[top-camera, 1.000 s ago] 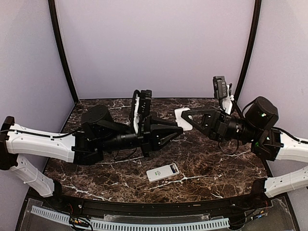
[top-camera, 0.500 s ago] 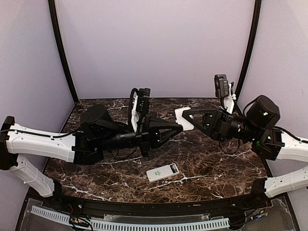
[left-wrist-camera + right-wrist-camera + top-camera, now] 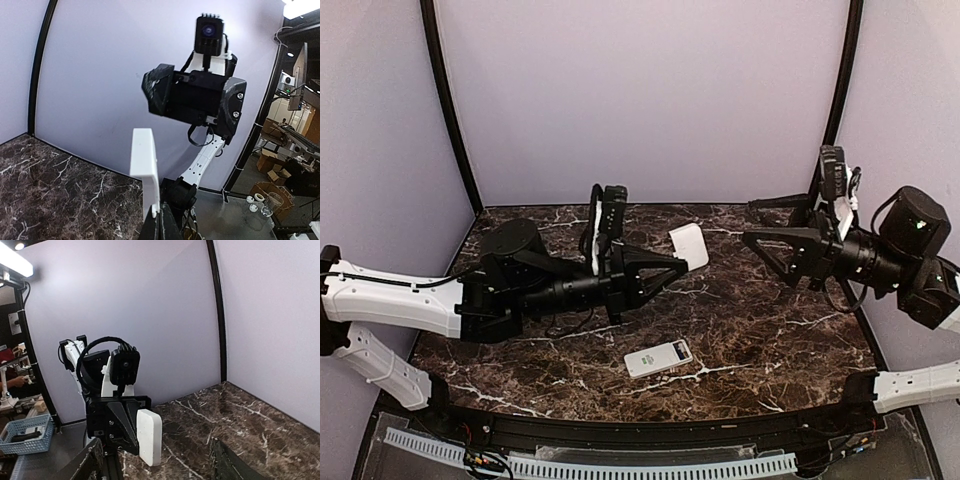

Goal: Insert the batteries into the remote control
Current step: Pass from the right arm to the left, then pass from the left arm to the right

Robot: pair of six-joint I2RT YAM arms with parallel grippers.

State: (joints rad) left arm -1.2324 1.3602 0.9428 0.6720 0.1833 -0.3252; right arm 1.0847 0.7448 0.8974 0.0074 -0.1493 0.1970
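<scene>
Left pincer (image 3: pixel 675 262) is clamped on the low end of a white slab (image 3: pixel 688 246), which stands upright in the air over the middle of the counter (image 3: pixel 770 330), toward the far edge. Only plain white faces of the slab show in both wrist views, so I can't tell what part it is. Right pincer (image 3: pixel 750 222) is spread wide and holds nothing, well apart from the slab, over toward the right edge. The remote control (image 3: pixel 658 358) lies flat near the middle of the near edge, with no arm touching it. No batteries are visible anywhere, so find them before you commit to a move. The step looks like presenting the slab for the right arm to work on. It is pinched at one end only, so it will likely pivot if pushed off-centre. Clamp firm and hold the slab steady and vertical. Bring the right pincer in square to the broad face, slowly, with its fingers straddling the free upper end. Route both arms high, and don't sweep the near edge or you'll knock the remote control away.
</scene>
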